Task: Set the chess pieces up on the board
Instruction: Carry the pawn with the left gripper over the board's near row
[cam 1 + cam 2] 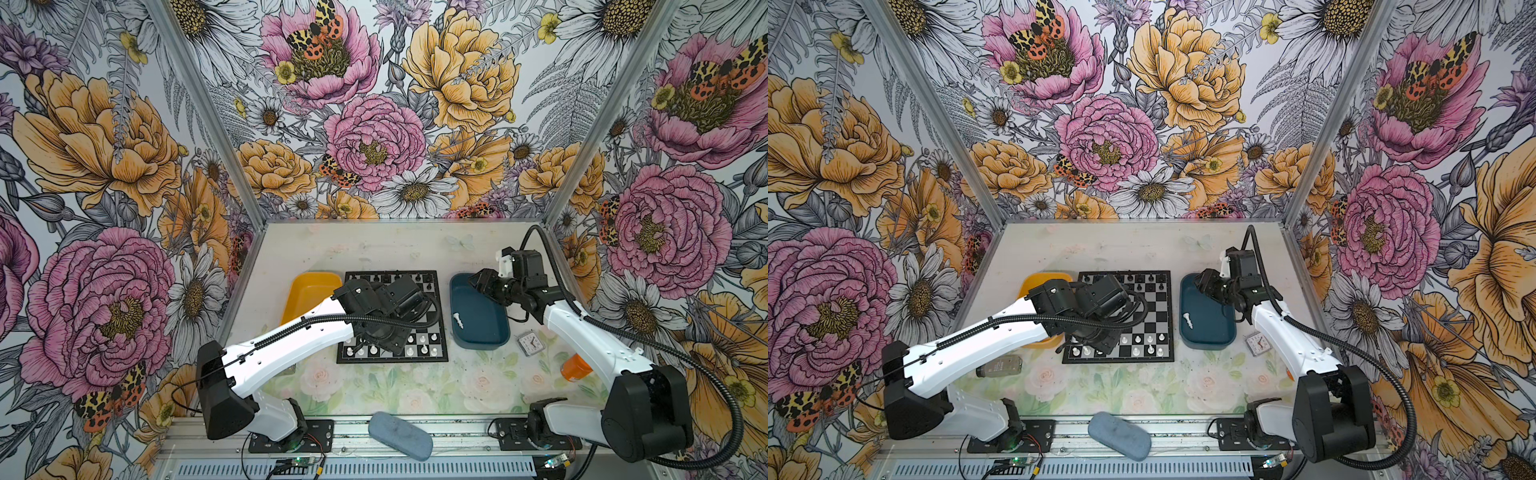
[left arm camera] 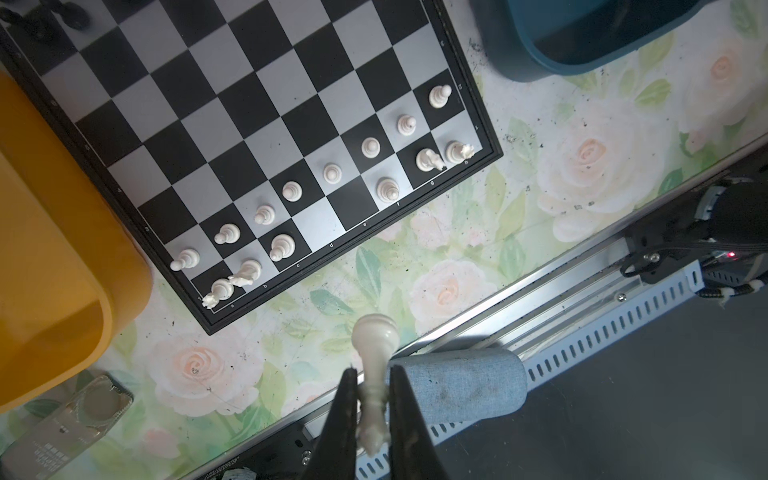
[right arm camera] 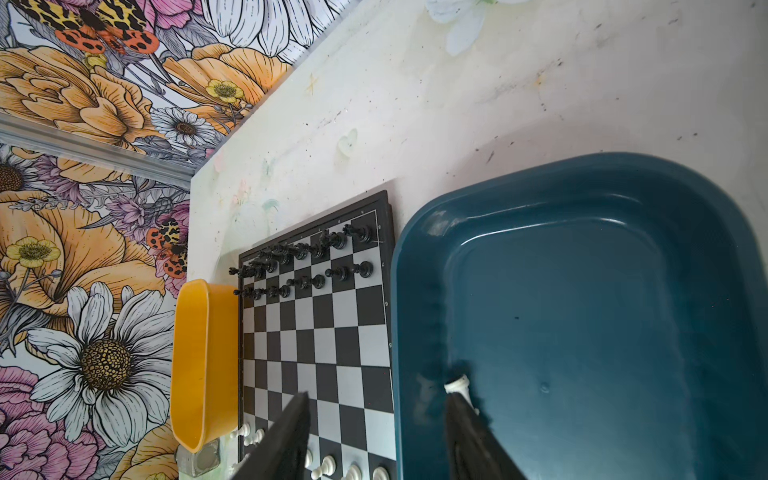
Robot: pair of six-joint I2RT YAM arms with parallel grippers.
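Observation:
The board (image 1: 432, 316) (image 2: 249, 104) lies mid-table, with white chess pieces (image 1: 424, 338) (image 2: 332, 172) in its two near rows and black ones (image 1: 417, 277) in the far rows. My left gripper (image 2: 372, 399) is shut on a tall white piece (image 2: 374, 345) and hangs over the middle of the board's near edge; in both top views its wrist hides the fingers. My right gripper (image 1: 478, 284) (image 3: 376, 415) stands open over the far end of the blue tray (image 1: 494, 332) (image 3: 623, 208). One white piece (image 1: 457, 320) (image 3: 457, 384) lies in that tray.
A yellow tray (image 1: 307, 291) touches the board's left side. A small clock (image 1: 528, 344) and an orange object (image 1: 575, 368) sit near the right arm. A clear bottle (image 1: 1000, 365) lies front left, and a grey-blue case (image 1: 400, 434) rests on the front rail.

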